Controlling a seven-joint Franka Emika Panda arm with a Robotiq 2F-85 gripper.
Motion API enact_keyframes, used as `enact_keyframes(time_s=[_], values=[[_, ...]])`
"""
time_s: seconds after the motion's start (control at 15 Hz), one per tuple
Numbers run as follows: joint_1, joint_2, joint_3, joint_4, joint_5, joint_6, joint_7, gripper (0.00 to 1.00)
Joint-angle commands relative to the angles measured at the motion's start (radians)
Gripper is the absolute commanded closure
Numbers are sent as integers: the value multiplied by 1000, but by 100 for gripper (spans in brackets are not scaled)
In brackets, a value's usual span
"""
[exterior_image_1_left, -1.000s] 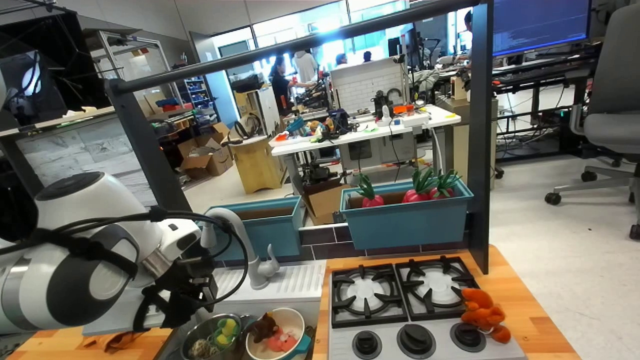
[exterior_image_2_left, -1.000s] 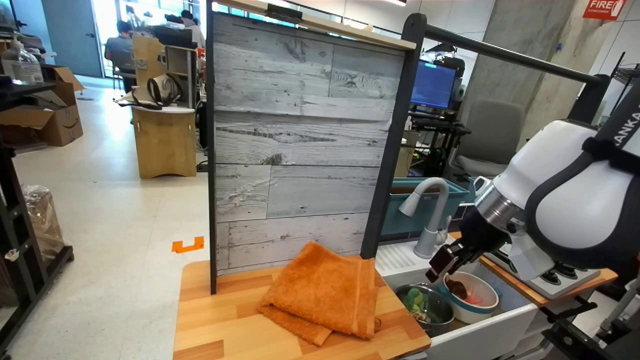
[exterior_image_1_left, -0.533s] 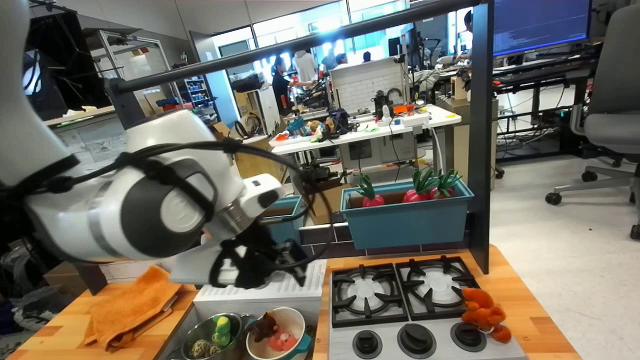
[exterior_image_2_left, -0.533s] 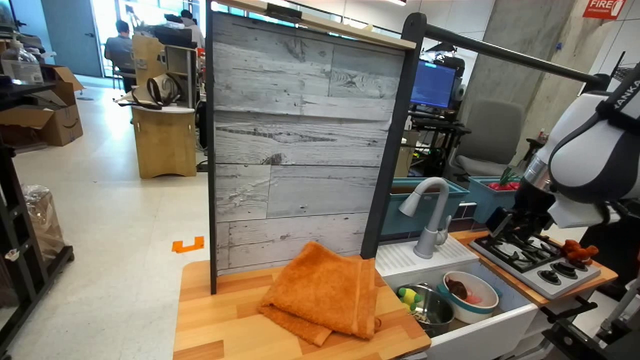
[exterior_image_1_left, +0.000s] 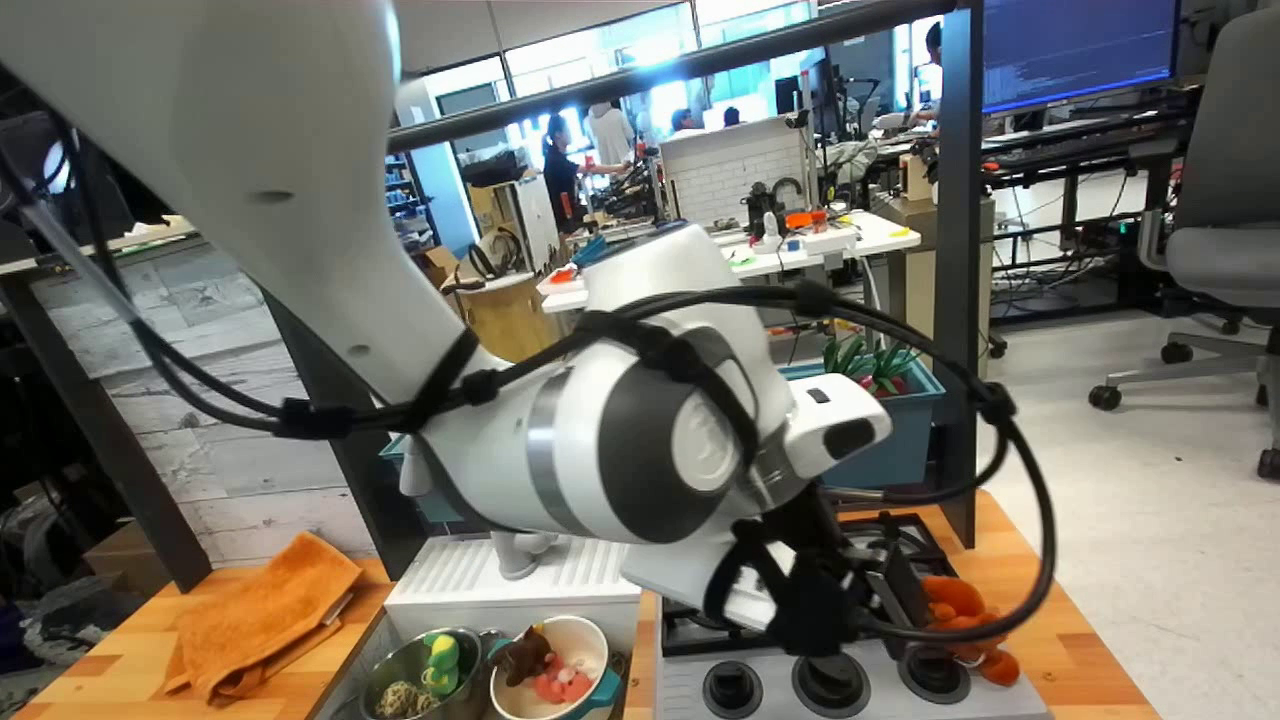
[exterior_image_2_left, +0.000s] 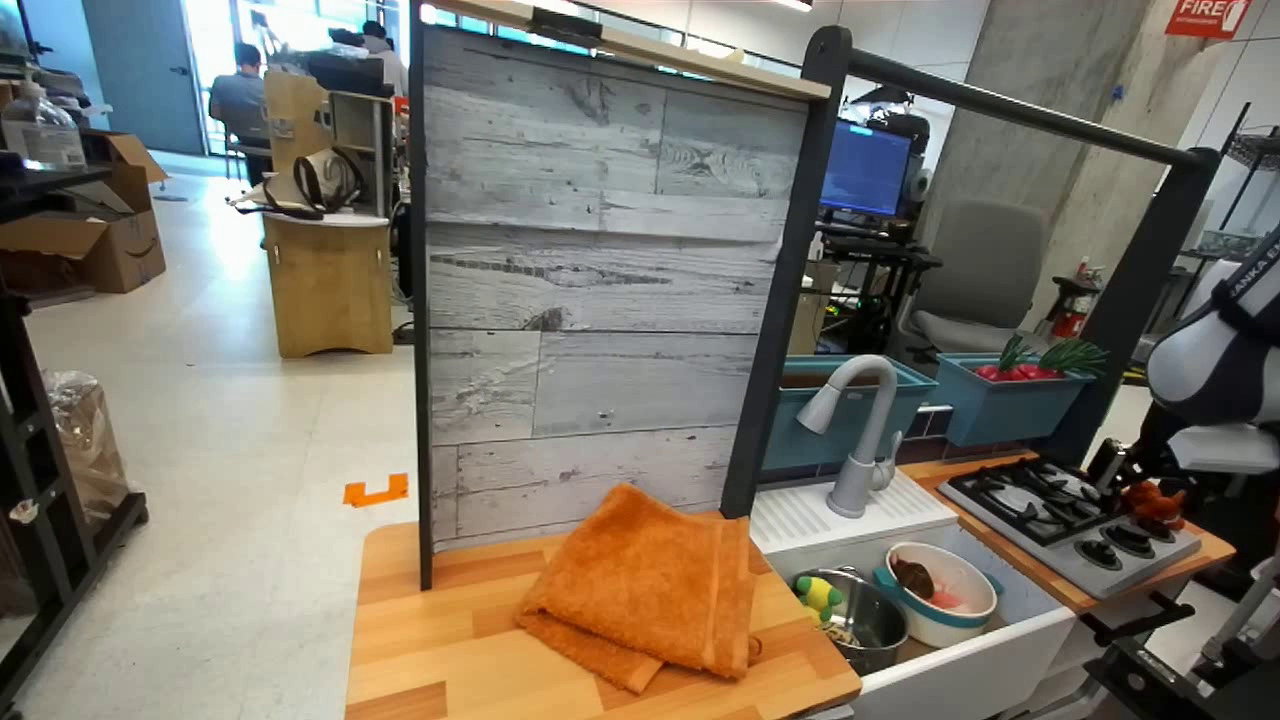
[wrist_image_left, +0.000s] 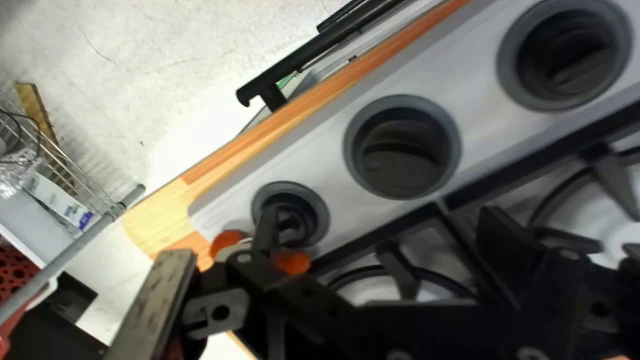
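Observation:
My gripper (wrist_image_left: 382, 225) is open and empty, with one finger on each side of the wrist view, over the stove. In an exterior view the gripper (exterior_image_1_left: 885, 590) is low over the right burner, beside an orange plush toy (exterior_image_1_left: 955, 597). The toy lies at the end of the stove, near the last knob; it also shows in an exterior view (exterior_image_2_left: 1155, 503). In the wrist view the toy (wrist_image_left: 293, 262) is mostly hidden behind one finger. Whether the gripper touches it, I cannot tell. The grey control panel (wrist_image_left: 330, 181) has black knobs (wrist_image_left: 400, 170).
A sink left of the stove holds a metal pot (exterior_image_2_left: 882, 618) with a yellow-green toy (exterior_image_1_left: 440, 662) and a white bowl (exterior_image_2_left: 945, 622) with brown and pink toys. An orange towel (exterior_image_2_left: 650, 580) lies on the wooden counter. A faucet (exterior_image_2_left: 855, 485), a dark post (exterior_image_1_left: 958, 300) and planters (exterior_image_2_left: 1015, 410) stand behind.
The arm has swept from over the sink, past the faucet, to the far end of the stove beside the orange toy. The towel, hidden earlier in an exterior view, now shows.

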Motion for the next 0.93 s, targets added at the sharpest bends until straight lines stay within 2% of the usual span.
enact_keyframes(time_s=[0.0, 0.33, 0.73, 0.8, 0.87], values=[[-31, 140, -39, 233, 65, -138, 126, 0], [-38, 222, -97, 418, 118, -287, 357, 0], [-54, 309, -149, 566, 97, -355, 551, 0], [-57, 321, -151, 581, 92, -354, 569, 25], [-59, 328, -150, 592, 89, -360, 580, 28]])
